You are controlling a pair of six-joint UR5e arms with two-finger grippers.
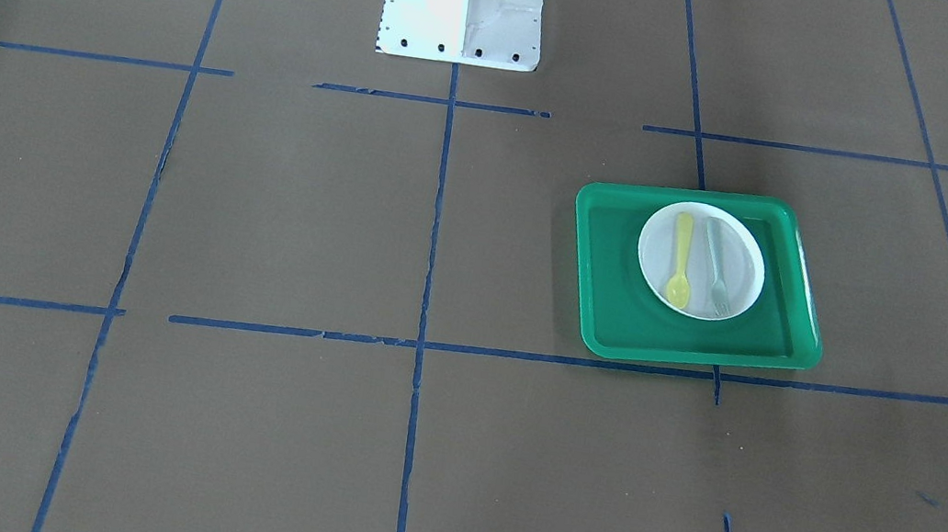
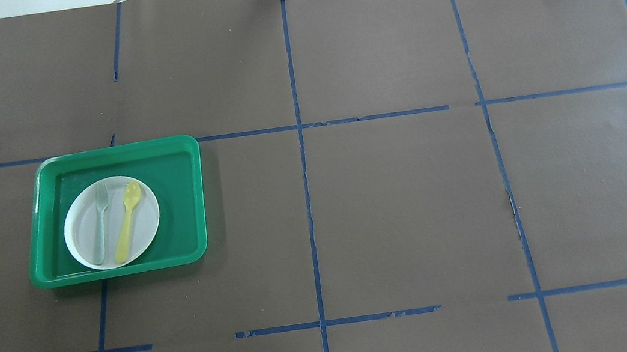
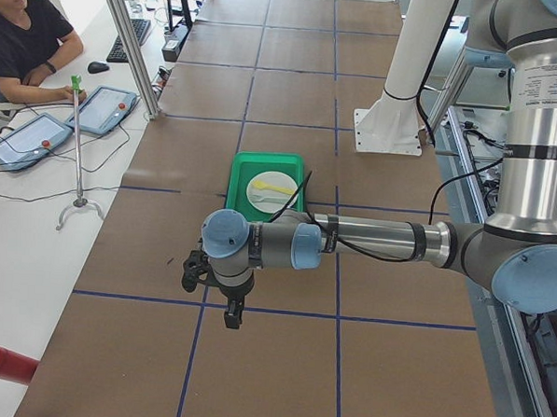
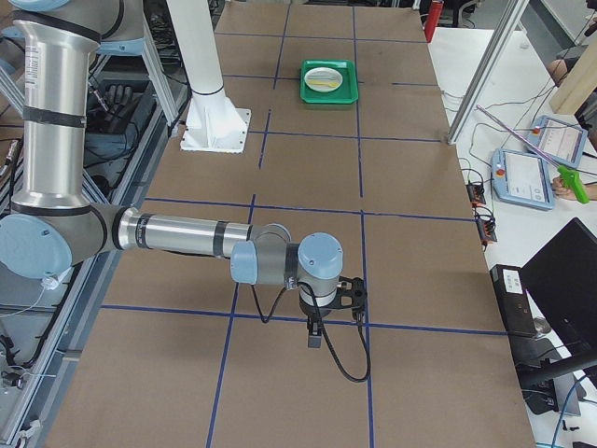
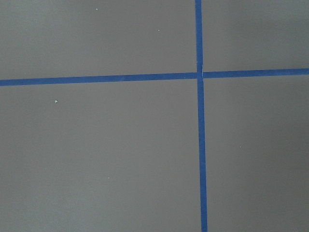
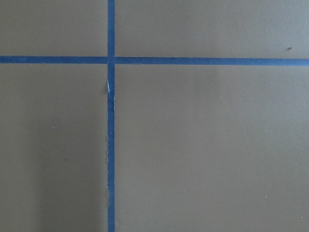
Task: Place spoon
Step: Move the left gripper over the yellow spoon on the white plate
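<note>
Left gripper (image 3: 232, 311) is seen only in the left side view, hung point-down over the brown papered table (image 2: 412, 187) at the end of a forearm held level; whether its fingers are apart or together cannot be told. Right gripper (image 4: 314, 334) is seen only in the right side view, likewise pointed down near a crossing of blue tape lines, and its state cannot be told either. Nothing is seen held by either one. Both wrist views are filled by bare paper and a tape crossing, with no fingers in frame. The spoon (image 2: 127, 221) is found well apart from both grippers: beyond the left gripper along the table, and at the far end of the table from the right one. It is laid flat on a white plate (image 2: 112, 211), bowl turned away from the robot's base (image 1: 464, 5), handle end at the plate's near rim. A pale grey-green fork (image 2: 101, 224) is laid just beside it on the same plate, roughly parallel, tines also away from the base, a strip of plate between the two. The plate is set inside a green tray (image 2: 180, 218). In the left side view the tray's near edge is partly hidden by the left wrist housing and crossed by a black cable. An operator (image 3: 26, 36) is seated at a side desk with tablets (image 3: 101, 110).
</note>
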